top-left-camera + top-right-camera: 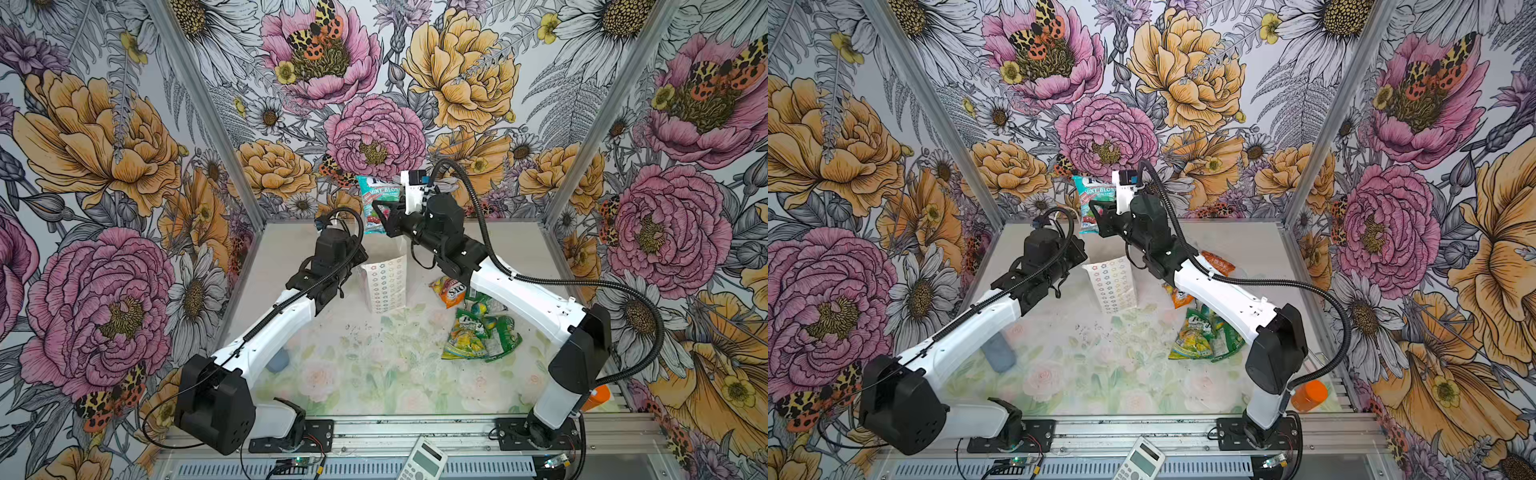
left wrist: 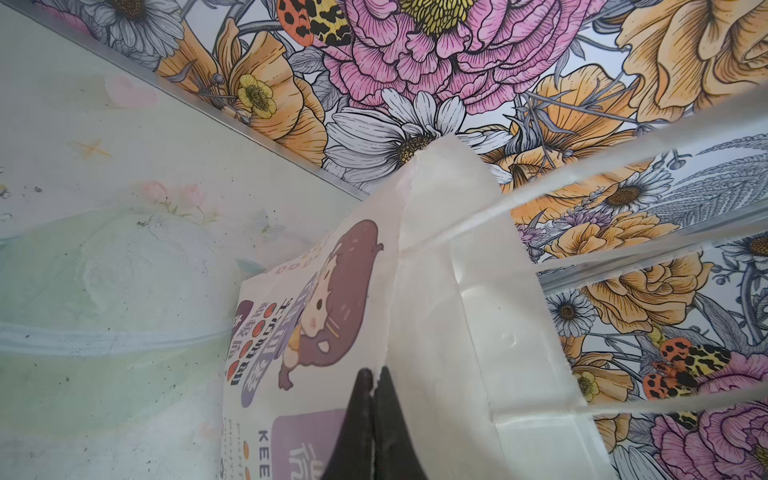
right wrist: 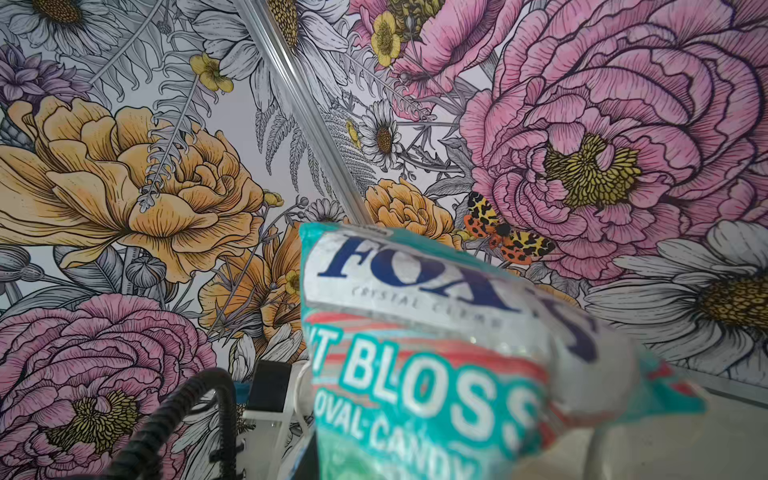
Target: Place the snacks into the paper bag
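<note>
The paper bag (image 1: 384,286) (image 1: 1113,286) stands upright mid-table, its flower-patterned narrow side facing front. In the left wrist view my left gripper (image 2: 374,374) is shut on the bag's top edge (image 2: 399,291), beside the cartoon girl print. In both top views that gripper is hidden under its wrist. My right gripper (image 1: 384,218) (image 1: 1098,216) is raised above and behind the bag, shut on a teal snack packet (image 1: 374,195) (image 1: 1090,195) (image 3: 436,353) that hides the jaws. Several more snacks lie right of the bag: an orange-yellow packet (image 1: 446,291) and green packets (image 1: 482,332) (image 1: 1204,336).
A grey-blue object (image 1: 277,361) (image 1: 998,353) lies under the left arm. An orange bottle (image 1: 596,397) (image 1: 1308,395) stands at the front right edge. A calculator (image 1: 422,461) rests on the front rail. Another orange packet (image 1: 1219,262) lies behind the right arm. Floral walls enclose three sides.
</note>
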You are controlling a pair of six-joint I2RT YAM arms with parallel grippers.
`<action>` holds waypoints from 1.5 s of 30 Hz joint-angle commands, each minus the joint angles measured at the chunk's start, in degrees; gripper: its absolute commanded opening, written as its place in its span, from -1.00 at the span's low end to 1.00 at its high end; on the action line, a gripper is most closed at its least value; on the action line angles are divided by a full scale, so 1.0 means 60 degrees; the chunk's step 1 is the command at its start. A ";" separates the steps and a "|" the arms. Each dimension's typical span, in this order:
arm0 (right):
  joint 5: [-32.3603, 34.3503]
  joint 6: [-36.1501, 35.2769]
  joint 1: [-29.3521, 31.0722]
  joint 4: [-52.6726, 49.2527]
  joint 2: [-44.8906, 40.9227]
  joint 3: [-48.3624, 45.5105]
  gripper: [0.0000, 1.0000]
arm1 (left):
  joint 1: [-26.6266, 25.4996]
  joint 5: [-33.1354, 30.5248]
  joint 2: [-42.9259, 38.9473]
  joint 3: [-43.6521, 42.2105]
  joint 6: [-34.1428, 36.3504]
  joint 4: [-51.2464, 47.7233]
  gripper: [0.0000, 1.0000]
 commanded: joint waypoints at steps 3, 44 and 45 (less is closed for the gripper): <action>0.0302 -0.0275 0.0079 0.0007 0.0181 0.0421 -1.00 | 0.0080 0.0221 -0.0228 -0.0151 -0.0084 0.0055 -1.00; 0.4431 -0.3302 0.1045 -0.2511 0.1293 0.1270 -1.00 | 0.0119 0.0217 -0.0260 -0.0247 -0.0158 0.0128 -1.00; 0.4486 -0.3337 0.1059 -0.2534 0.1320 0.1281 -1.00 | 0.0121 0.0217 -0.0260 -0.0236 -0.0158 0.0128 -1.00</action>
